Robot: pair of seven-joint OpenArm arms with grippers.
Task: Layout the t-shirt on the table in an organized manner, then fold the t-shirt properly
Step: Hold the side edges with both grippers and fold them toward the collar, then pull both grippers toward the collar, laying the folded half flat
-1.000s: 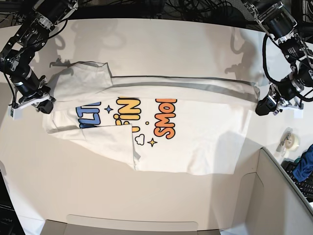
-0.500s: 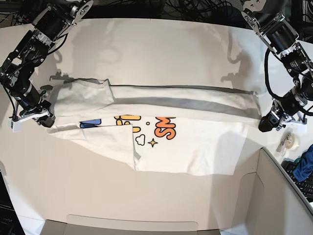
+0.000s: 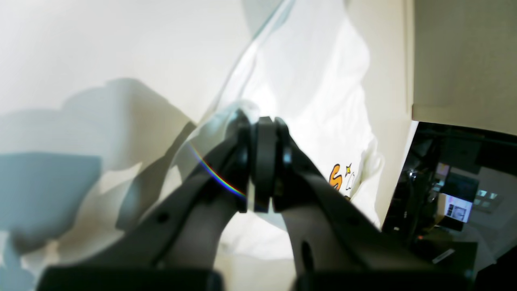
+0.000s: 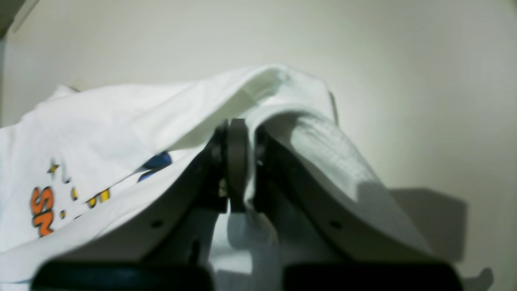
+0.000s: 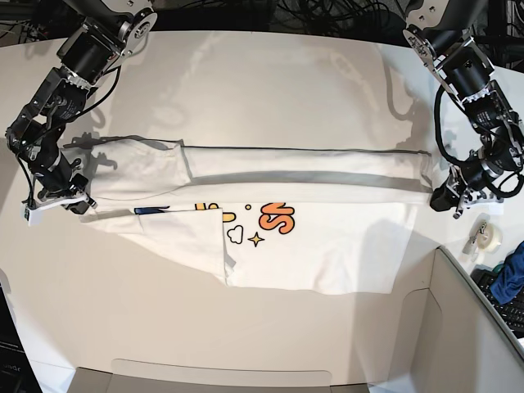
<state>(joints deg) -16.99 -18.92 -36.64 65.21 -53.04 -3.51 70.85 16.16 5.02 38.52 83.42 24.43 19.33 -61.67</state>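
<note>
T-shirt: the t-shirt (image 5: 270, 213) lies stretched wide across the middle of the base frame on the table (image 5: 262, 82), a long band doubled over toward the near edge, with only the lower part of the orange and yellow lettering peeking out beneath it.

Left gripper: the left gripper (image 3: 262, 121), at the right edge of the base frame, has its jaws pressed tight together on a pinch of white fabric at that end of the shirt.

Right gripper: the right gripper (image 4: 238, 125), at the left edge of the base frame, is clamped just as narrow, with cloth draped over and around its fingertips.

How it handles: light, limp cotton, I'd say. It sags between the two grips and creases wherever it is let down, so nothing here is fragile, but it will slide and bunch on the smooth tabletop.

Where to hold: best taken at the outer edges or corners, one at each end as now, and kept taut so the fold line stays straight.

Change from before: the folded band has come further toward the bottom of the frame. A second ago most of the blue, yellow and orange lettering was showing; now the flap covers nearly all of it, and both grippers have travelled down-frame with it.

Nearby: a tape roll (image 5: 486, 235) and the blue cloth (image 5: 509, 282) sit at lower right, apart from the shirt.
</note>
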